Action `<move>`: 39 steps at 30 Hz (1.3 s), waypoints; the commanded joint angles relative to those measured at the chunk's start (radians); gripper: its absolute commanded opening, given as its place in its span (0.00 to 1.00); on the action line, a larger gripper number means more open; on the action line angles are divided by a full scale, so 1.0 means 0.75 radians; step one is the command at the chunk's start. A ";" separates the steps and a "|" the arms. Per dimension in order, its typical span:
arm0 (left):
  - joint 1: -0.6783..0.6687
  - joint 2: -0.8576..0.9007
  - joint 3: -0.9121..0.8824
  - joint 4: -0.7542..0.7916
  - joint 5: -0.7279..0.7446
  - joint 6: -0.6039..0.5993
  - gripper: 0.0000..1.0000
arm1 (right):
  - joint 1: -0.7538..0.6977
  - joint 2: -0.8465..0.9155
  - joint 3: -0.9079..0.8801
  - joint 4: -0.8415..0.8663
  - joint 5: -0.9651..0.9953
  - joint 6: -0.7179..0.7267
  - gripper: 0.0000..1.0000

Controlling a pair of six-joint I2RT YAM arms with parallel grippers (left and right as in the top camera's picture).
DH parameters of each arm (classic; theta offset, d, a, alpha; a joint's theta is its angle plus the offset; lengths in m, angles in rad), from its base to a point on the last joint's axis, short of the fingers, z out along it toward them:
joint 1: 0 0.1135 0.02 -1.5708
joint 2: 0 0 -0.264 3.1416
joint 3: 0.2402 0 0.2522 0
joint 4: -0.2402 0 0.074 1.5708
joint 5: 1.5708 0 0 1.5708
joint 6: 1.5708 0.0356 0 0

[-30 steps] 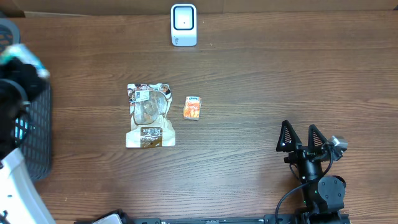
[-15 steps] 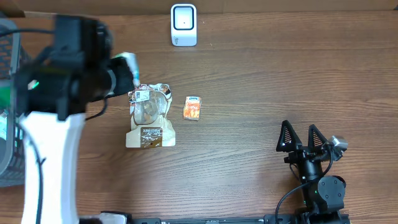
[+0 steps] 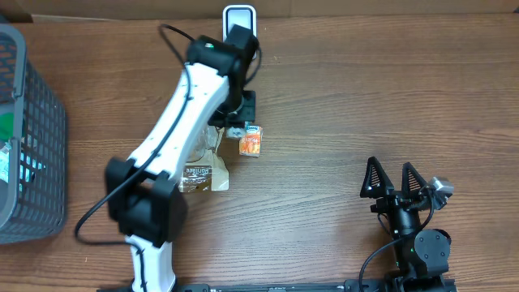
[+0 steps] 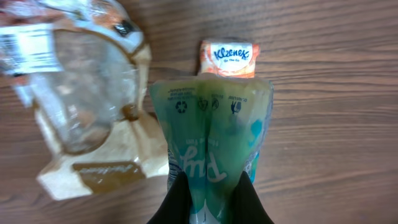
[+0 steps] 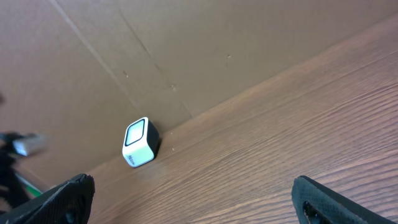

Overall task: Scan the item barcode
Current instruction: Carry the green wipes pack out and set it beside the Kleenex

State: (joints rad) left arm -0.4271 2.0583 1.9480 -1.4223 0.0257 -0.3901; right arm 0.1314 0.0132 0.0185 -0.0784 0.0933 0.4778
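The left gripper (image 4: 210, 193) is clamped on the near end of a green translucent pouch (image 4: 211, 130), its two dark fingers (image 4: 177, 200) pressed against either side of the pouch's neck. The pouch hangs forward from the fingertips, its printed face with recycling symbols turned toward the wrist camera. Just beyond the pouch's far end, ahead of the gripper, a small orange Kleenex pack (image 4: 229, 57) lies flat on the wooden table (image 3: 365, 97). To the left of the fingers in the wrist view lies a brown snack bag with a clear window (image 4: 81, 106), partly under the pouch's edge. From overhead, the left arm reaches across the table, and the white barcode scanner (image 3: 239, 15) stands just past its wrist, against the far edge. A dark mesh basket (image 3: 32, 138) sits well off to the arm's left.

The right gripper (image 3: 391, 177) rests near the front edge, well apart from everything, its fingers spread wide and holding nothing. Its wrist camera looks across bare wood toward the scanner far ahead.
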 commanded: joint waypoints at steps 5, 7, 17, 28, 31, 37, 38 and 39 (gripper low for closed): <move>-0.043 0.152 -0.004 0.022 -0.009 -0.024 0.04 | -0.003 -0.005 -0.014 0.007 0.003 -0.004 1.00; -0.043 0.158 -0.004 0.021 -0.010 -0.024 0.04 | -0.003 -0.005 -0.014 0.007 0.003 -0.004 1.00; -0.043 0.159 -0.004 0.018 -0.010 -0.013 0.54 | -0.003 -0.005 -0.014 0.007 0.003 -0.004 1.00; -0.017 0.047 0.511 -0.241 -0.247 -0.008 0.62 | -0.003 -0.005 -0.014 0.007 0.003 -0.004 1.00; 0.060 -0.069 0.789 -0.323 -0.344 -0.009 0.63 | -0.003 -0.005 -0.014 0.007 0.002 -0.004 1.00; 0.468 -0.343 0.937 -0.356 -0.379 -0.039 0.66 | -0.003 -0.005 -0.014 0.007 0.002 -0.004 1.00; 0.602 -0.386 0.937 -0.356 -0.340 -0.039 0.66 | -0.003 -0.005 -0.014 0.007 0.003 -0.004 1.00; 0.674 -0.402 0.937 -0.356 -0.314 -0.037 0.66 | -0.003 -0.005 -0.014 0.007 0.003 -0.004 1.00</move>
State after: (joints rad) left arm -0.1081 1.8278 2.6389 -1.6791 -0.2195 -0.3950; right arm 0.1314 0.0132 0.0185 -0.0788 0.0929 0.4778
